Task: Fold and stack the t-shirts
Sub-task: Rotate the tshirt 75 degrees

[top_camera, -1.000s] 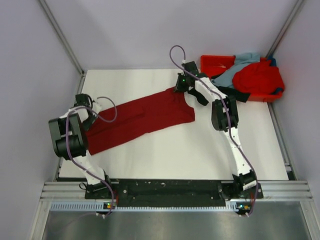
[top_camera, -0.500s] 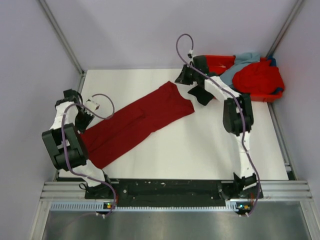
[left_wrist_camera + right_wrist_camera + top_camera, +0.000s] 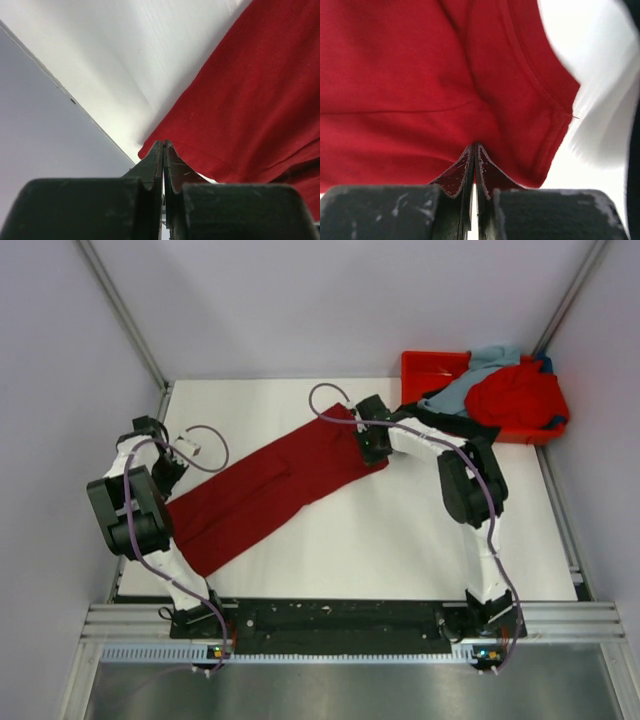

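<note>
The dark crimson t-shirt [image 3: 270,485] lies as a long folded strip, diagonal across the white table. My left gripper [image 3: 170,480] is shut at its near-left end; in the left wrist view [image 3: 163,145] the tips pinch the hem corner of the cloth [image 3: 250,100]. My right gripper [image 3: 372,448] is shut at the strip's far-right corner; in the right wrist view [image 3: 474,146] the cloth [image 3: 420,75] puckers toward the tips. The bright red [image 3: 515,395], pale grey-blue [image 3: 480,370] and black [image 3: 465,425] t-shirts lie heaped on the tray.
The orange-red plastic tray [image 3: 420,365] stands at the back right corner. Grey walls close in the table on the left, back and right. The left gripper is close to the table's left edge [image 3: 100,130].
The strip has swung to a steeper diagonal. My right gripper has come back from beyond the far end onto the far-right corner. My left gripper has closed and risen slightly.
</note>
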Robot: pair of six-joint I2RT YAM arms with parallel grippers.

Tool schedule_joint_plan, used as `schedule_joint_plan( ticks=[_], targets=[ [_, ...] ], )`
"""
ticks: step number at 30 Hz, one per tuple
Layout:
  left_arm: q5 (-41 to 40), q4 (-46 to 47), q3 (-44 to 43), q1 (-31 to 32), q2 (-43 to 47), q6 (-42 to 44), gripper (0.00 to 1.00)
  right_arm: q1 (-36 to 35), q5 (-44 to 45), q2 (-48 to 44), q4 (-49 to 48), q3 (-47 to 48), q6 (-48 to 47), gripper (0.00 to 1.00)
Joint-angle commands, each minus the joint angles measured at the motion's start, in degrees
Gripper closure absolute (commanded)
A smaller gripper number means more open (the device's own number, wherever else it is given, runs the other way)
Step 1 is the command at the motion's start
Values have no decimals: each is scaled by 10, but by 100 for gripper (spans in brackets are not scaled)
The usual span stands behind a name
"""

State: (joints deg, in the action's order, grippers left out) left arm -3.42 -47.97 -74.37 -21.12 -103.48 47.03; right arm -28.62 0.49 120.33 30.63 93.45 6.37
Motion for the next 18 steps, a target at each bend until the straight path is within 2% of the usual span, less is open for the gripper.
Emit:
schedule_joint_plan(
  ticks=[1,6,11,13,15,18],
  targets=[
    [4,20,4,0,0,-6,100,6,78,72,63,51,-21,100],
    [17,12,35,11,15,13,100,34,116,172,127,181,33,100],
    [50,-13,41,56,11,13,100,95,52,298,147,429,89,100],
    [53,-14,48,85,14,9,100,106,11,338,117,510,101,100],
    [53,-15,64,114,21,-1,100,114,-35,334,24,503,129,100],
    [40,-4,112,167,28,-13,100,119,-50,332,-99,490,160,100]
  ],
)
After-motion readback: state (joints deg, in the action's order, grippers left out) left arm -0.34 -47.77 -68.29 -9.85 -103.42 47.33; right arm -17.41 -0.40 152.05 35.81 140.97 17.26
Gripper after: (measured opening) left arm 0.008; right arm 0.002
